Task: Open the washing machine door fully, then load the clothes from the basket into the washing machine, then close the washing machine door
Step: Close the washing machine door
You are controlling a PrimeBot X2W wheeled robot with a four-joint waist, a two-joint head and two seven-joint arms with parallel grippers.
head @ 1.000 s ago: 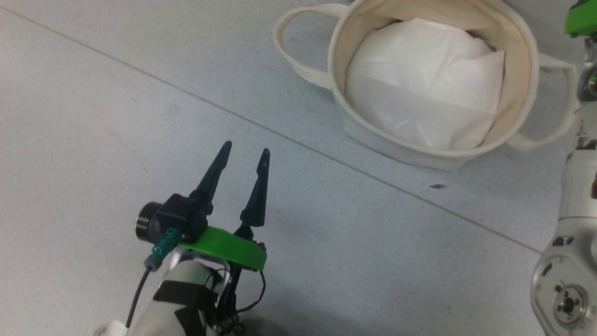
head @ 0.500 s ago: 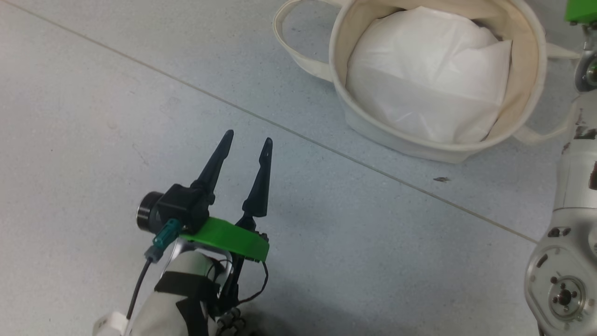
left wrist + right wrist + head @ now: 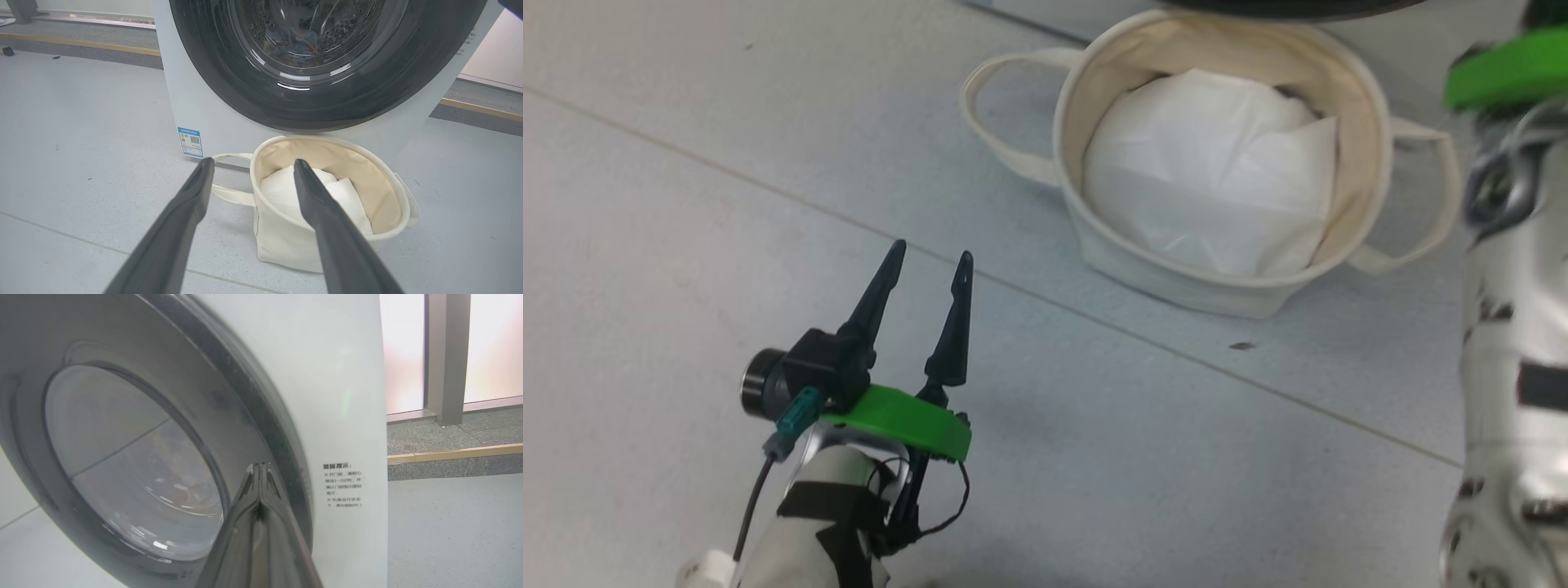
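While the left gripper hangs empty, fingers apart, the basket stands just before the washing machine; the right gripper, fingers together, points at its door.

Beyond the jaws of the left gripper, the door is cut off at the top edge; clothes behind its glass are dim. Print just beside the right gripper is a small Chinese notice.

Head view: open floor across left and lower middle, left pincer has room all round. Upper middle blocked by basket, sitting just below the closed washing machine door, white sheet filling it. Far-right edge walled off by right arm.
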